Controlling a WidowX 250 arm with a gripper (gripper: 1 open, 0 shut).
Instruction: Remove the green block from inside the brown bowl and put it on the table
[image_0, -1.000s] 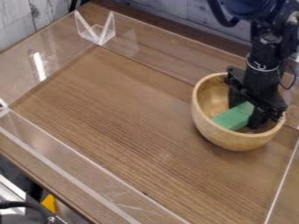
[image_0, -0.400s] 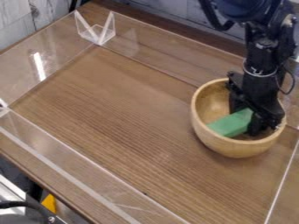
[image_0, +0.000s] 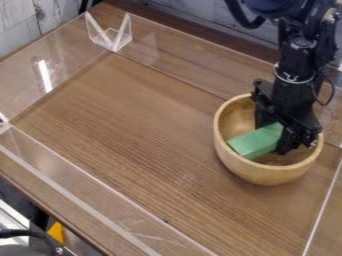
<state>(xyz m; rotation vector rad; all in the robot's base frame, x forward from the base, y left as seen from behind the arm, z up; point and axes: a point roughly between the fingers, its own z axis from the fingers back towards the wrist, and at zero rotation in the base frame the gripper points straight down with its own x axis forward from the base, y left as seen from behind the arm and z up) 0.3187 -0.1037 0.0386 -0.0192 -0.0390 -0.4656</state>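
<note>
The brown bowl (image_0: 235, 160) sits at the right side of the table (image_0: 134, 130). Inside it the green block (image_0: 253, 144) lies tilted, its right end raised. My gripper (image_0: 290, 136) reaches straight down into the bowl and is shut on that raised end, its black fingers (image_0: 302, 131) standing against the bowl's far right wall. The lower parts of the fingertips are hidden behind the block and the rim.
Clear acrylic walls (image_0: 80, 190) border the table on all sides, and the right wall stands close to the bowl. A clear folded stand (image_0: 110, 32) rests at the back left. The dark arm (image_0: 302, 45) rises above the bowl.
The gripper stayed shut on the block and edged toward the front left. The block's held end moved with it, and the bowl has shifted slightly toward the front left.
</note>
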